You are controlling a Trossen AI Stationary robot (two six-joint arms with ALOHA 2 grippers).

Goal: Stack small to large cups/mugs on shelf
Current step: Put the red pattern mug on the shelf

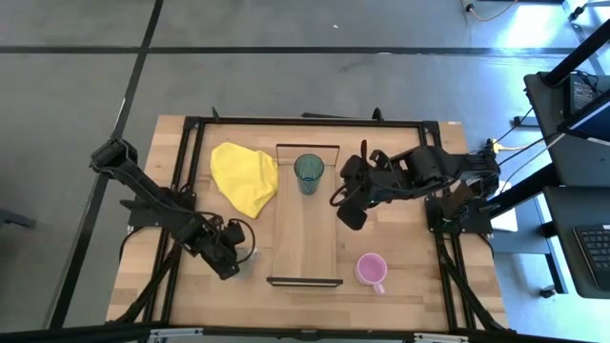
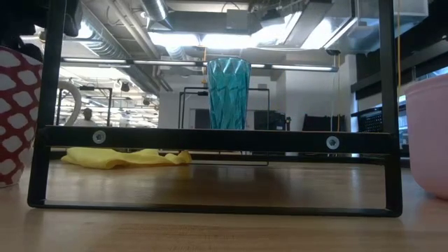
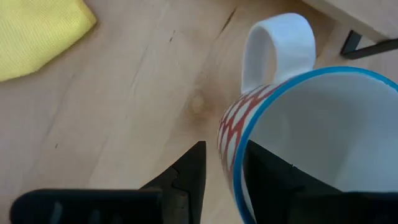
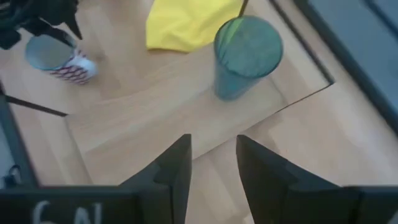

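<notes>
A tall teal tumbler (image 1: 308, 172) stands upright on the far end of the light-wood shelf (image 1: 307, 233); it also shows in the low view (image 2: 229, 93) and the right wrist view (image 4: 244, 56). A white mug (image 3: 292, 137) with a red pattern and a blue rim (image 1: 247, 255) stands on the table left of the shelf. My left gripper (image 3: 224, 165) is closing, with one finger outside the mug's wall and one inside. A pink mug (image 1: 371, 271) stands on the table right of the shelf. My right gripper (image 1: 347, 211) is open and empty beside the shelf's right edge. My left gripper straddles the white mug's wall (image 3: 231, 155) to one side of the handle (image 3: 277, 46), coming from above at a slant. A strip of table shows between the outer finger (image 3: 194, 171) and the wall. Whether the inner finger (image 3: 267, 180) touches the wall I cannot tell.
A yellow cloth (image 1: 244, 177) lies on the table left of the shelf's far end. The shelf's dark upright end pieces (image 1: 305, 282) stand at its near and far ends. A black frame (image 1: 191, 162) runs around the tabletop.
</notes>
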